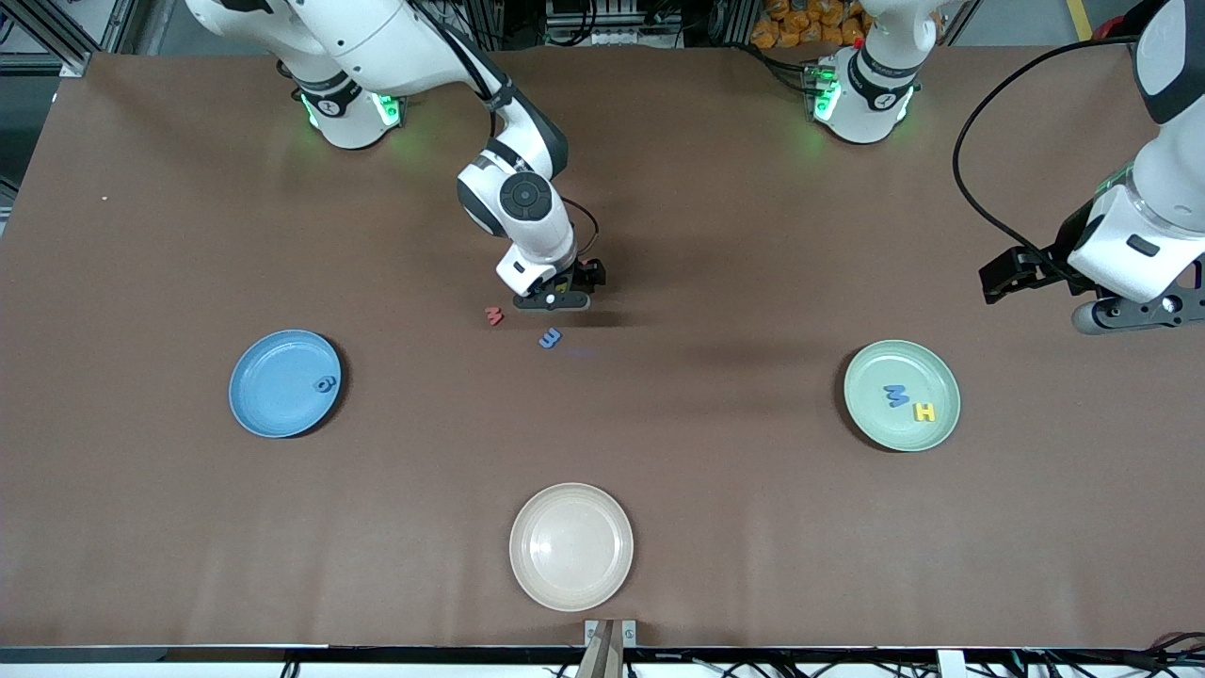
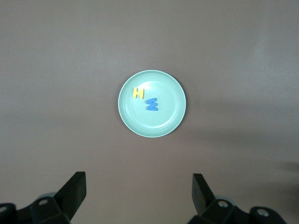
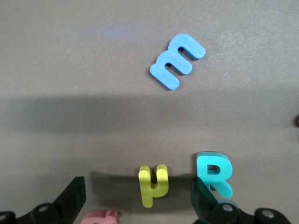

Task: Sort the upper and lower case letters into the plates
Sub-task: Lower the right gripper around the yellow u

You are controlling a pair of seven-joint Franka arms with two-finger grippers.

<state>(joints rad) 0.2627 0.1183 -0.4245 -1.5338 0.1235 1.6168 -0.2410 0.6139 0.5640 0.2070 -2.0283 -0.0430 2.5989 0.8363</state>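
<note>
Two letters point(image 1: 910, 403) in plate point(image 1: 871, 414)

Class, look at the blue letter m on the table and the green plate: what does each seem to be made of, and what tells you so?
Blue letter m: probably foam or soft rubber. It is thick, matte, with rounded edges and no shine.
Green plate: probably hard plastic, though glazed ceramic is possible. It is smooth, evenly coloured, with a soft sheen near the rim.

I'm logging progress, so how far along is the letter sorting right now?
Partly done. The mint plate holds a blue M and a yellow H; the blue plate holds one blue letter. The open right gripper is low over loose letters, including a yellow one and a teal R. A blue m and a red letter remain. The open left gripper waits.
</note>
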